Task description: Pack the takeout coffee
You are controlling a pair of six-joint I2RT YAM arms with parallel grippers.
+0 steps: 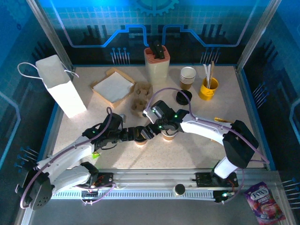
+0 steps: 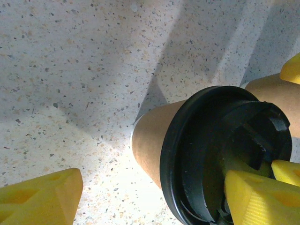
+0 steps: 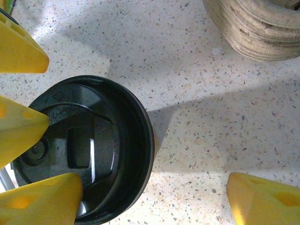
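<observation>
A takeout coffee (image 2: 154, 140), a tan cup with a black lid (image 3: 93, 145), stands on the speckled table at the middle, where both arms meet (image 1: 140, 140). My left gripper (image 2: 152, 183) is open around it: one yellow finger (image 2: 42, 197) hangs over bare table and the other (image 2: 258, 197) lies over the lid. My right gripper (image 3: 150, 197) is open too, with one finger (image 3: 42, 201) over the lid's rim and the other (image 3: 262, 197) over bare table. A second tan cup (image 2: 276, 93) stands just beyond (image 1: 168, 137).
A white paper bag (image 1: 61, 86) stands at the back left. A tray of napkins (image 1: 112, 86) and a stack of pulp cup carriers (image 1: 140, 99) (image 3: 258, 28) lie behind the grippers. Nested cups (image 1: 188, 77), loose lids (image 1: 183, 97) and a yellow stirrer holder (image 1: 208, 89) are at the back right.
</observation>
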